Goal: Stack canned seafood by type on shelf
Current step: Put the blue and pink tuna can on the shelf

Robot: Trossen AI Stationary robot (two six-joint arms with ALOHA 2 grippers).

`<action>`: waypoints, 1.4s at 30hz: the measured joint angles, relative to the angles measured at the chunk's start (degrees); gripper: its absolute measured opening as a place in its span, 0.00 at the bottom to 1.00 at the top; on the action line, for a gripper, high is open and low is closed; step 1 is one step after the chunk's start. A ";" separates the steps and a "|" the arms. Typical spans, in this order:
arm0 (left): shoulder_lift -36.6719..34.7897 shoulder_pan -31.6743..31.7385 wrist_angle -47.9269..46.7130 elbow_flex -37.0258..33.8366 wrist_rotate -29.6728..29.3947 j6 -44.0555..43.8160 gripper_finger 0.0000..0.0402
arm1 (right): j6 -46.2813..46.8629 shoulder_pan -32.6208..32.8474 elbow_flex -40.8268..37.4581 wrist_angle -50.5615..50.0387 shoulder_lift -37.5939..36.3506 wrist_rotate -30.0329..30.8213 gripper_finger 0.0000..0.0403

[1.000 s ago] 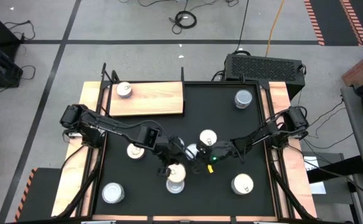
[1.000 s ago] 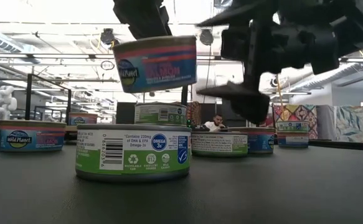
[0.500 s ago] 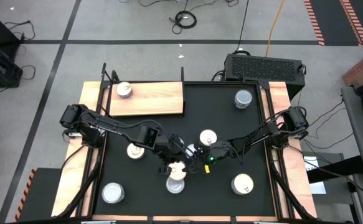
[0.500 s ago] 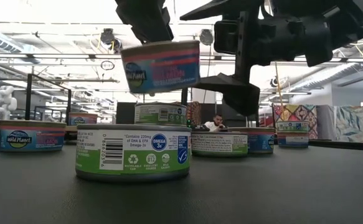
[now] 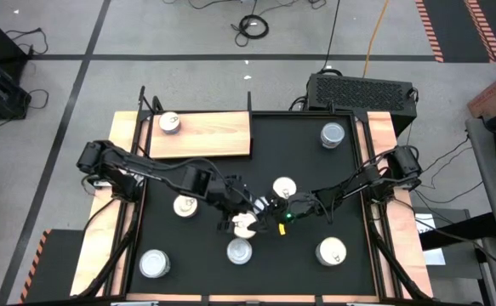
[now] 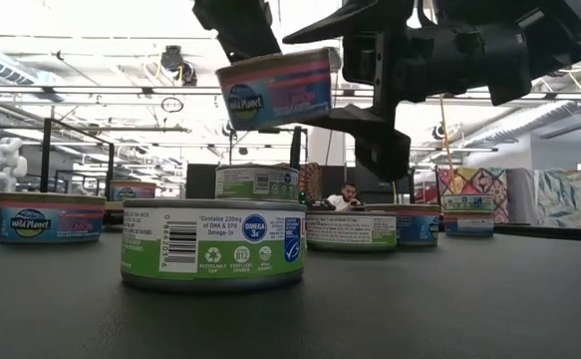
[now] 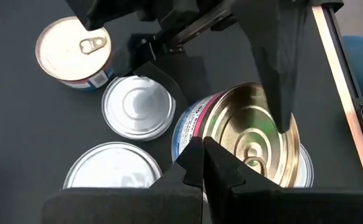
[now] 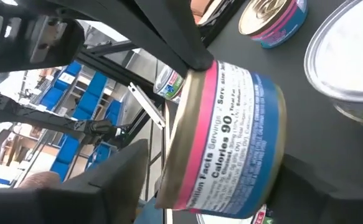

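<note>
- The left gripper (image 5: pixel 239 219) is clenched on a short round tin with a pink-and-blue label and a gold pull-tab top (image 5: pixel 246 223). It holds that tin in the air over the middle of the black counter (image 5: pixel 316 174).
- Change in the last second: the tin has climbed and slid right. It is no longer over the silver-topped, green-labelled tin (image 6: pixel 213 244) at the near edge, which sits alone on the counter.
- The right gripper (image 5: pixel 269 218) has pushed in from the right and narrowed around the same raised tin. It now brackets the tin's label, but I cannot tell whether it has actually bitten yet.
- That reads to me as a mid-air hand-over being set up.
- Puzzle: the light wooden shelf board (image 5: pixel 218 136) lies at the far left, the left arm's own side, with one gold-topped tin (image 5: pixel 170 122) on it so far.
- Task-wise it's early. The other tins are scattered across the counter, well apart from the shelf.
</note>
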 joint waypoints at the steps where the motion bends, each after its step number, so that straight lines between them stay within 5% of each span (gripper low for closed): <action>1: -0.09 0.00 0.06 0.00 0.00 0.00 0.00 | -0.01 0.00 0.00 -0.01 -0.01 -0.01 0.62; 7: -0.29 -0.09 0.52 0.00 0.99 -0.06 0.03 | -1.38 -0.04 -0.02 -0.61 -0.01 -0.01 0.45; 18: -2.43 0.65 -1.53 -0.04 1.29 2.99 0.37 | -1.63 -0.22 -0.02 -0.31 -0.01 -0.64 0.45; 32: -27.78 -1.25 -6.09 -2.59 -22.65 1.18 0.43 | -4.88 -7.44 4.88 2.50 -0.03 -0.29 0.46; 42: -51.65 -13.02 8.64 -26.86 -42.41 -0.08 0.43 | -7.24 -12.47 28.53 -8.66 9.50 -0.65 0.46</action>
